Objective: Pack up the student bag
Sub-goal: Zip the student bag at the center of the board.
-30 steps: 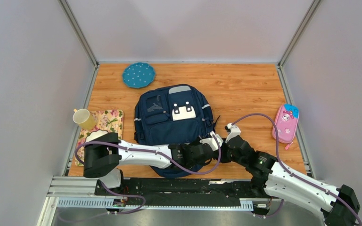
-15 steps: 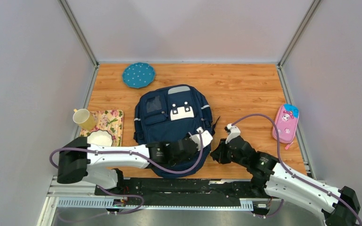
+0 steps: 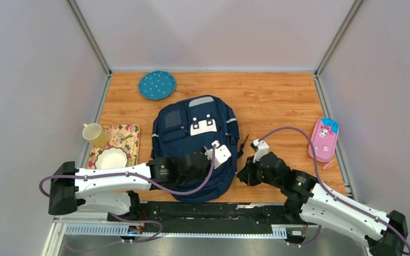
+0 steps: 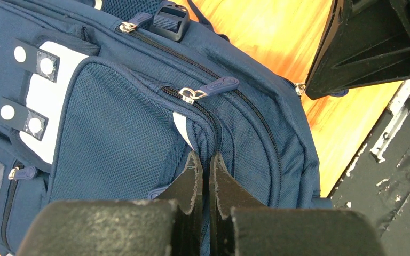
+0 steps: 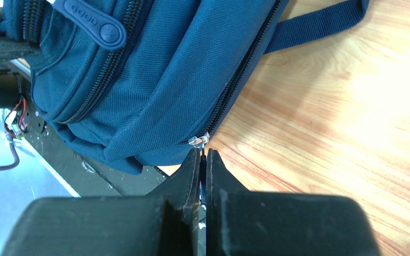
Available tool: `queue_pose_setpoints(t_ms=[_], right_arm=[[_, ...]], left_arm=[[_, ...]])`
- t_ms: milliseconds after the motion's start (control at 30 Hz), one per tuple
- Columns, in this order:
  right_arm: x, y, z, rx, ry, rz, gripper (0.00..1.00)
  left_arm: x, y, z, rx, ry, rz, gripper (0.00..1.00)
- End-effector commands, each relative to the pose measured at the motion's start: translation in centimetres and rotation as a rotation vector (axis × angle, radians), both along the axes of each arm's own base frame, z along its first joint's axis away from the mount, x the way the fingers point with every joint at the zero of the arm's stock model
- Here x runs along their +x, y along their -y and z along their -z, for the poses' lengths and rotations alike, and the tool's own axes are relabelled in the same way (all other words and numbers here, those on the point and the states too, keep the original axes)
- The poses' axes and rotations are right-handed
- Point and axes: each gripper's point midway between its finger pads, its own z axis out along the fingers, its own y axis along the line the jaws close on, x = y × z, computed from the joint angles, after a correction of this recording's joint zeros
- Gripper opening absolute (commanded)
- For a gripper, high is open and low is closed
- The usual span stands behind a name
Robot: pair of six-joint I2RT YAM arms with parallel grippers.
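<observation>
Left claw has slid leftward across the student bag.

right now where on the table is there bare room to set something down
Widest bare table is far right, between bag and pencil case. A smaller patch lies between plate and mug. Crowded: the near edge, where left arm and right arm meet the bag, and the left, with mat and bowl.

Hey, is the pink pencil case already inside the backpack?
No, the pink pencil case lies out on the wooden table near its right edge, well apart from the student bag.
</observation>
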Motion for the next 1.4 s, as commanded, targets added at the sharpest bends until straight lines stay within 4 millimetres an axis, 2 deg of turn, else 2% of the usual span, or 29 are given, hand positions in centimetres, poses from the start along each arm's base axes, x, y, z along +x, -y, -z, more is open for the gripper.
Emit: queue_pose_setpoints(t_ms=[0,133,200,333,467,700,1000,1200,1367], right_arm=[[-0.1,-0.8,-2.4,-0.006,0.066,-0.082,0.0],[-0.2,-2.0,-3.7,0.032,0.096,-0.127,0.0],[-0.2,-2.2,-3.7,0.031,0.095,-0.129,0.0],[0.9,-1.5,-3.3,0.0,0.12,-0.065,0.0],[1.9,-0.8,-3.2,-0.02,0.157,-0.014,0.0],[2.5,-1.5,-5.7,0.073,0.242,-0.014,0.0],[4.4,-1.8,-5.6,0.04,0.27,0.05,0.0],[6.5,-1.1,-5.6,0.026,0.306,0.134,0.0],[7.0,-1.3,-5.7,0.019,0.308,0.128,0.0]], left_arm=[[0.2,-0.8,-3.1,-0.05,0.033,0.017,0.0],[-0.2,-1.5,-3.5,-0.042,0.022,0.042,0.0],[-0.4,-1.8,-4.2,-0.054,0.034,0.064,0.0],[-2.4,-1.7,-4.8,-0.098,0.033,0.192,0.0],[-3.3,-2.6,-5.5,-0.138,0.032,0.23,0.0],[-4.0,-4.0,-5.9,-0.153,0.024,0.244,0.0],[-5.3,-3.5,-6.7,-0.185,-0.01,0.314,0.0],[-5.6,-3.4,-6.9,-0.184,-0.023,0.329,0.0],[-5.7,-3.5,-7.0,-0.187,-0.024,0.33,0.0]])
